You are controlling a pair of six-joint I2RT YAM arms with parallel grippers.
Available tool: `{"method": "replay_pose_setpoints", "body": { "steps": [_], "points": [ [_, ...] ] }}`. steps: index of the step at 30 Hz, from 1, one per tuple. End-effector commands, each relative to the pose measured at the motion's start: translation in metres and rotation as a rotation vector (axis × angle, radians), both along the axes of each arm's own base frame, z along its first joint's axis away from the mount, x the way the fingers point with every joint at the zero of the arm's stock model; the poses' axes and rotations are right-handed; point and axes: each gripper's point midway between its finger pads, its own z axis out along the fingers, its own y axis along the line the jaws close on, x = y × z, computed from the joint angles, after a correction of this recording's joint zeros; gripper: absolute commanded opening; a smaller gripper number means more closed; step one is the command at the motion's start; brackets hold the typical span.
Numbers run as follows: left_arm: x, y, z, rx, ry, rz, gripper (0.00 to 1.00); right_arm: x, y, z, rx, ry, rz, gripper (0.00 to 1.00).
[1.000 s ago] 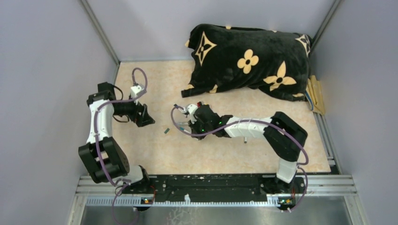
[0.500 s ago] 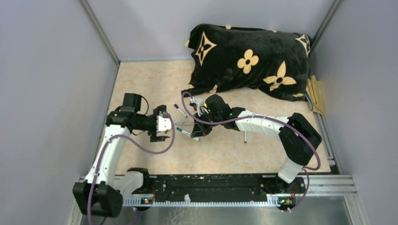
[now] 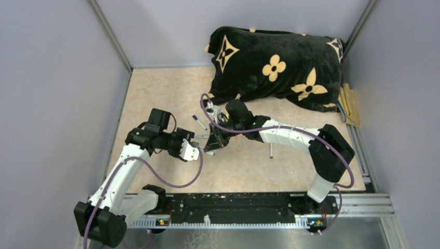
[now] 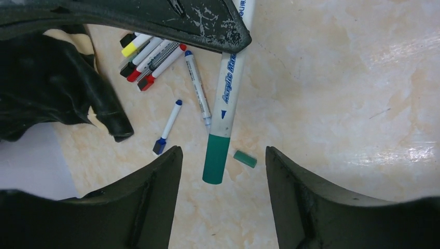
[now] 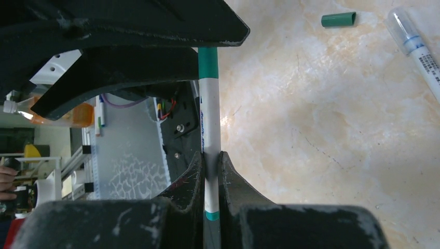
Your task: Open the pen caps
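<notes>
My right gripper point(image 5: 210, 158) is clamped tight on the green marker pen point(image 5: 209, 104), just near of the pillow point(image 3: 275, 62). My left gripper point(image 4: 223, 151) is wide open, a finger either side of the pen's green cap point(image 4: 215, 166), not touching it. A loose green cap point(image 4: 244, 158) lies right beside.

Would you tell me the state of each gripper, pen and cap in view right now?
Green pen: capped, held up.
Right gripper: shut on green pen.
Left gripper: open, a finger either side of the green pen.
Loose green cap: off its pen, lying flat.
Bundled pens: seemingly capped, lying together.
</notes>
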Motion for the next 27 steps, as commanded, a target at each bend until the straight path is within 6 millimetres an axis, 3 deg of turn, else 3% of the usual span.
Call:
{"method": "replay_pose_setpoints", "body": {
  "steps": [1, 5, 8, 10, 11, 14, 17, 23, 27],
  "points": [
    [-0.001, -0.004, -0.005, 0.029, -0.026, -0.032, 0.62, 0.003, 0.017, 0.025, 0.09, -0.014, 0.036, 0.0],
    [-0.005, -0.008, -0.008, 0.042, -0.011, -0.038, 0.4, 0.003, 0.02, 0.026, 0.103, -0.003, 0.038, 0.0],
    [-0.003, -0.004, -0.012, 0.082, -0.009, -0.023, 0.17, 0.004, 0.02, 0.024, 0.103, 0.0, 0.031, 0.0],
    [0.0, -0.001, -0.014, 0.105, -0.012, -0.012, 0.09, 0.004, 0.02, 0.022, 0.102, 0.006, 0.03, 0.0],
    [0.001, -0.001, -0.013, 0.106, -0.018, -0.009, 0.08, 0.004, 0.021, 0.022, 0.103, 0.012, 0.029, 0.03],
    [0.003, -0.005, -0.005, 0.081, -0.041, -0.011, 0.08, 0.003, 0.024, 0.022, 0.13, 0.039, 0.022, 0.33],
    [0.003, -0.011, 0.004, 0.046, -0.056, -0.022, 0.08, 0.0, 0.031, 0.026, 0.175, 0.071, 0.029, 0.46],
    [0.006, -0.016, 0.015, 0.023, -0.059, -0.016, 0.06, -0.004, 0.042, 0.024, 0.191, 0.087, 0.052, 0.51],
    [0.005, -0.017, 0.018, 0.018, -0.051, -0.012, 0.05, -0.005, 0.043, 0.021, 0.192, 0.096, 0.057, 0.43]
  ]
}}
